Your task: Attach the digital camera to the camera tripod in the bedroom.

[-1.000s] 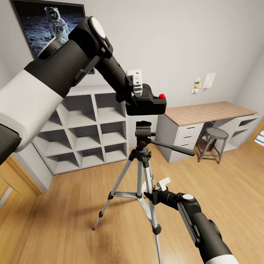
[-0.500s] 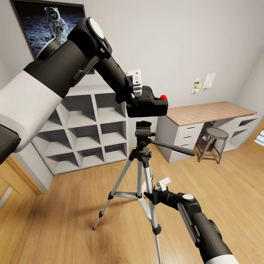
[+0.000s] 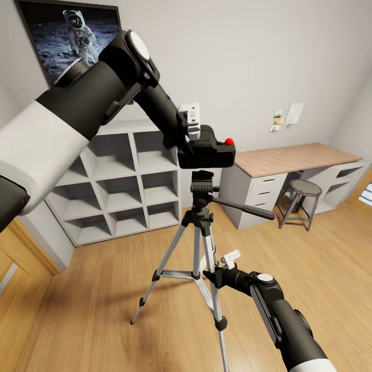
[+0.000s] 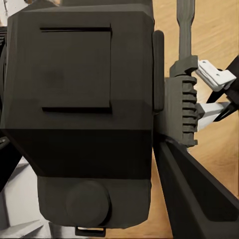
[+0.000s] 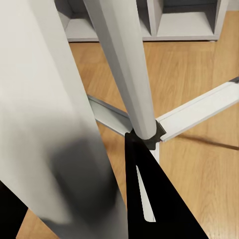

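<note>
My left gripper [image 3: 192, 146] is shut on the digital camera [image 3: 212, 152], a black box with a red mark on top, held level just above the black head [image 3: 201, 183] of the camera tripod [image 3: 199, 243]. A narrow gap separates them. In the left wrist view the digital camera [image 4: 79, 109] is close up, with the tripod head [image 4: 181, 112] beyond its edge. The long pan handle [image 3: 245, 208] sticks out to the right. My right gripper [image 3: 211, 275] is low down, closed around a silver leg [image 5: 55, 129] above the brace joint [image 5: 145, 137].
A white cube shelf [image 3: 121, 181] stands against the back wall behind the tripod. At the right are a wood-topped desk with drawers [image 3: 289, 160] and a round stool [image 3: 302, 199]. Light plank floor [image 3: 103, 310] surrounds the tripod's feet.
My left arm has lowered the camera slightly, narrowing the gap to the tripod head. The right arm and the tripod have not moved.
</note>
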Motion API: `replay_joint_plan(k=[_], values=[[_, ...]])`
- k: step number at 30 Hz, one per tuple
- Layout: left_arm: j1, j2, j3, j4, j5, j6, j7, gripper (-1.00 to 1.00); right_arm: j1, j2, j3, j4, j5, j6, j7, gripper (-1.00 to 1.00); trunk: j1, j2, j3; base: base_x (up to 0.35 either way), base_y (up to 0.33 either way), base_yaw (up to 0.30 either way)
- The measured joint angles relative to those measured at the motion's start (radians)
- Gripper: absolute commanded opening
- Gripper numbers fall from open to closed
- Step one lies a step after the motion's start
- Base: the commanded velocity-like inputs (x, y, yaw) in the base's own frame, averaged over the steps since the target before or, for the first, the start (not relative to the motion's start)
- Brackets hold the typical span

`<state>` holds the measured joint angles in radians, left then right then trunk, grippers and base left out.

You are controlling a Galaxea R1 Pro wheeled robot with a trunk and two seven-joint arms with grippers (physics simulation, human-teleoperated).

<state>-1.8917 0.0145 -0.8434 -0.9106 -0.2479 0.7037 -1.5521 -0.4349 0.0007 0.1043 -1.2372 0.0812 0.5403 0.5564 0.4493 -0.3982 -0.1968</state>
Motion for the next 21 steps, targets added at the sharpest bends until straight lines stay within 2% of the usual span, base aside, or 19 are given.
replay_joint_plan(k=[2, 7, 12, 21], values=[[0.0, 0.0, -0.031, 0.0, 0.0, 0.001, 0.0, -1.0, 0.0, 0.0, 0.0, 0.0, 0.0, 0.0, 0.0, -1.0, 0.0, 0.0, 0.0, 0.0, 0.0, 0.0], [0.0, 0.0, -0.073, 0.0, 0.008, 0.001, 0.0, -1.0, 0.0, 0.0, 0.0, 0.0, 0.0, 0.0, 0.0, -1.0, 0.0, 0.0, 0.0, 0.0, 0.0, 0.0], [0.0, 0.001, -0.082, -0.001, 0.028, 0.003, 0.0, -1.0, 0.0, 0.0, 0.0, 0.0, 0.0, 0.0, 0.0, -1.0, 0.0, 0.0, 0.0, 0.0, 0.0, 0.0], [-0.001, 0.005, -0.082, -0.003, 0.035, 0.003, 0.0, -1.0, 0.0, 0.0, 0.0, 0.001, 0.001, 0.0, 0.0, -1.0, 0.0, 0.0, 0.0, 0.0, 0.0, 0.0]])
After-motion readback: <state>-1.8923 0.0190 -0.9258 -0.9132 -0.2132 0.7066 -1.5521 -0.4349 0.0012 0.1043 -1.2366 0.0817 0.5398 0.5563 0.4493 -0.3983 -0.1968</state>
